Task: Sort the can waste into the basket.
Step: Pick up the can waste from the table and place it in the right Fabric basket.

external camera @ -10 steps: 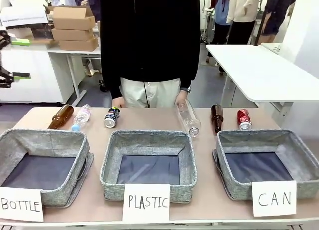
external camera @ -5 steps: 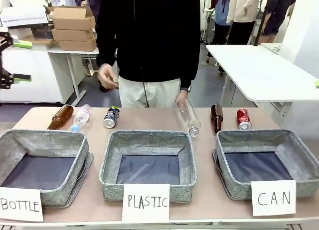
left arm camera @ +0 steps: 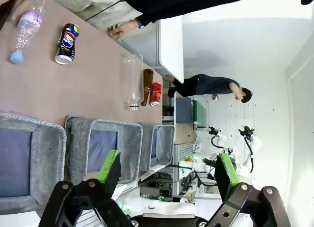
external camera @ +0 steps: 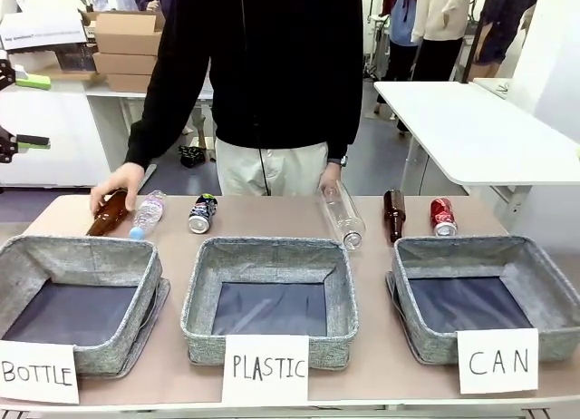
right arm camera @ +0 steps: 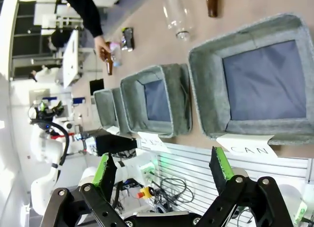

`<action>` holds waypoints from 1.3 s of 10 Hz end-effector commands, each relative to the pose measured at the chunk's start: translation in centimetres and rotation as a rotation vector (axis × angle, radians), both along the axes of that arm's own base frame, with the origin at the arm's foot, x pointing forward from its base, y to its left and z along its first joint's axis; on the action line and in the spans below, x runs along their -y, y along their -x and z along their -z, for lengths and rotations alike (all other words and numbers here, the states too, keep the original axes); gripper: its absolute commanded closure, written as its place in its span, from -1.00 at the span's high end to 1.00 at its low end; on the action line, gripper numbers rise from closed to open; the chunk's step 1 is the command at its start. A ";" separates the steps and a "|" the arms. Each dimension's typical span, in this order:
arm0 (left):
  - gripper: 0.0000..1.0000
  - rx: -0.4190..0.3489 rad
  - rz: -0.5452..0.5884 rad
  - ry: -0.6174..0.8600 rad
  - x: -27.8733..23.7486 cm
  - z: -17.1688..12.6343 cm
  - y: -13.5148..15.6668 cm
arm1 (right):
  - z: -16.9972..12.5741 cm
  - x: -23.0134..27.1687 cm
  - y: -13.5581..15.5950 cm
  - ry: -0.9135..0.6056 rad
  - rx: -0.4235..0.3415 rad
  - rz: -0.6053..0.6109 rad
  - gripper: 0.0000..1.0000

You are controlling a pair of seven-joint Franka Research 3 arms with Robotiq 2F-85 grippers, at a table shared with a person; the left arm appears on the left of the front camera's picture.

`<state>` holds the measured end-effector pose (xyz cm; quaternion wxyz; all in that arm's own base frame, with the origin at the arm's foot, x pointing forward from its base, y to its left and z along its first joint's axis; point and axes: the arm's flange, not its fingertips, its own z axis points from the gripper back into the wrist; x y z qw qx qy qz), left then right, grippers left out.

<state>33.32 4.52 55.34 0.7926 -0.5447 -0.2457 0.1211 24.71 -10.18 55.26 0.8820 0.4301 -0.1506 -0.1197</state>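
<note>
**Hand [external camera: 116,183] lands on far-left brown bottle [external camera: 110,212]**

Black can [external camera: 202,213] lies left of centre. Red can [external camera: 443,217] rests on the tabletop [external camera: 272,221] just behind the CAN basket [external camera: 458,247], a short carry. Left fingers [left arm camera: 109,168] and right fingers [right arm camera: 104,170] gape apart, empty.

Tan table [external camera: 372,372]: CAN basket [external camera: 462,247], two more baskets [external camera: 269,249] near edge; behind, brown bottles [external camera: 394,212], clear bottles [external camera: 342,215], black can [external camera: 203,213], red can [external camera: 443,217].

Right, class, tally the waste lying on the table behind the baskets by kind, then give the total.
Cans: 2, the red can and the black can
Brown glass bottles: 2
Clear plastic bottles: 2
Total: 6
</note>
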 end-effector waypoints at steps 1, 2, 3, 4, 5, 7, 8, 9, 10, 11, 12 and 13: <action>1.00 0.032 0.009 0.011 0.2 0.1 -0.3 | -0.2 0.0 -0.1 -0.021 0.021 -0.013 1.00; 1.00 0.032 0.009 0.011 0.2 0.1 -0.3 | -0.2 0.0 -0.1 -0.021 0.021 -0.013 1.00; 1.00 0.032 0.009 0.011 0.2 0.1 -0.3 | -0.2 0.0 -0.1 -0.021 0.021 -0.013 1.00; 1.00 0.032 0.009 0.011 0.2 0.1 -0.3 | 0.0 0.0 0.0 -0.007 0.002 0.000 1.00; 1.00 0.032 0.009 0.011 0.2 0.1 -0.3 | -0.9 -2.6 -2.6 0.304 -0.002 0.031 1.00; 1.00 0.032 0.009 0.011 0.2 0.1 -0.3 | -1.2 -6.6 -10.7 0.700 -0.032 -0.065 1.00; 1.00 0.032 0.009 0.011 0.2 0.1 -0.3 | -0.3 -7.7 -14.1 0.787 -0.078 -0.100 1.00; 1.00 0.032 0.009 0.011 0.2 0.1 -0.3 | 1.1 -8.5 -17.0 0.857 -0.103 -0.088 1.00; 1.00 0.032 0.009 0.011 0.2 0.1 -0.3 | 3.0 -9.2 -19.2 0.873 -0.164 -0.081 1.00; 1.00 0.032 0.009 0.011 0.2 0.1 -0.3 | 4.4 -9.3 -20.1 0.807 -0.194 -0.026 1.00; 1.00 0.032 0.009 0.011 0.2 0.1 -0.3 | 2.5 -9.0 -16.7 0.655 -0.211 -0.068 1.00; 1.00 0.032 0.009 0.011 0.2 0.1 -0.3 | 5.1 -10.0 -19.3 0.853 -0.128 -0.094 1.00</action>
